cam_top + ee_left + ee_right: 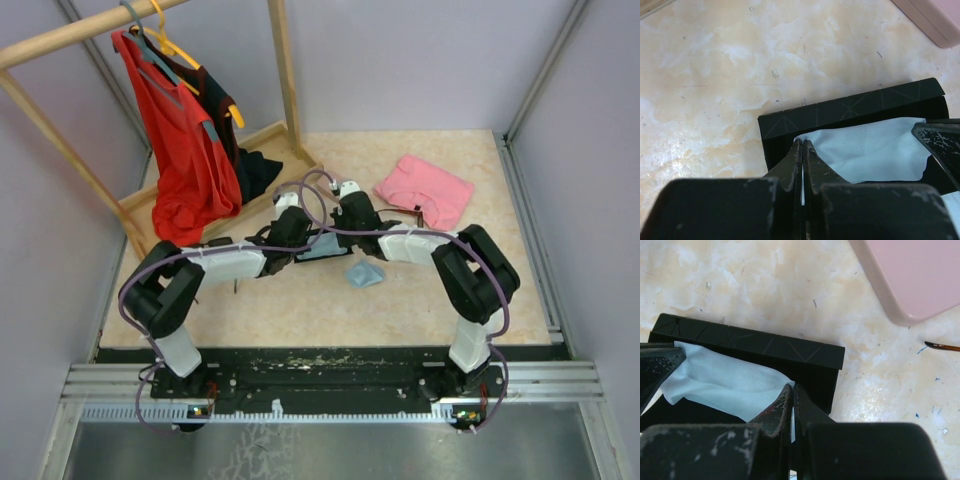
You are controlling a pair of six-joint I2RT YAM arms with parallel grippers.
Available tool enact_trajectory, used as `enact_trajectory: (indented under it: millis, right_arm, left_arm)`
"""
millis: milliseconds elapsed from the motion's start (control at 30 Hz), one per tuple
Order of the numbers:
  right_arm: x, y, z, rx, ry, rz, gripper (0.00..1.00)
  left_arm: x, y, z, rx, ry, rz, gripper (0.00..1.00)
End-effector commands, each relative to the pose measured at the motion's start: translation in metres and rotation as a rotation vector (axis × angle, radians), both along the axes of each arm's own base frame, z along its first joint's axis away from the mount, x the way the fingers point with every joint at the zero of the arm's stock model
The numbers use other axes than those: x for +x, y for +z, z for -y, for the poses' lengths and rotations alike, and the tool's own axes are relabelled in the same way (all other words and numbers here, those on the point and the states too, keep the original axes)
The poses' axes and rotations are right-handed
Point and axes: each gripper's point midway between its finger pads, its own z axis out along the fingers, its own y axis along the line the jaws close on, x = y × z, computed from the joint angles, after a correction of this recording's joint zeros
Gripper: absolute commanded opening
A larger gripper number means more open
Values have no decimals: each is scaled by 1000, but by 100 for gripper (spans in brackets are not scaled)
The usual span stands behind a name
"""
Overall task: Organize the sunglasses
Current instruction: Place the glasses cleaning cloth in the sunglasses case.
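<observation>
on the beige marbled tabletop [300, 305], nearest the arm bases, a small crumpled pale blue cloth [365, 273] lies loose. just beyond it the two arms meet over an open black oblong case [850, 107] lined with a second cloth, a flat pale blue-white sheet [875, 150]. the left gripper [802, 146] has its jaws pressed together, tips down at the near edge of that sheet inside the case. the right gripper [792, 390] is likewise closed tight, tips at the sheet's other end. whether either one pinches the fabric cannot be told. further right, past the black case, a pair of sunglasses [942, 346] with a thin reddish-brown frame lies on the table just beside a pink oblong case with rounded corners [920, 275]. only one slim arm of it shows in the right wrist view. at the far left stands a wooden clothes rack [282, 70], with a red garment [185, 150] hanging on it.
</observation>
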Motion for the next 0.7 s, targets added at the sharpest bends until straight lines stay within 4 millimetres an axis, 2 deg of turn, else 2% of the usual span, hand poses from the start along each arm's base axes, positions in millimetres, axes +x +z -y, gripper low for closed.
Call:
enact_trajectory:
  millis: [0,667]
  right_arm:
    - [19,12,0,37,-37,78,0]
    - [31,5,5,42,-90,101,0]
  left_arm:
    - [14,7,-1,3,18,45,1]
    - [22,1,-6,14,42,62,1]
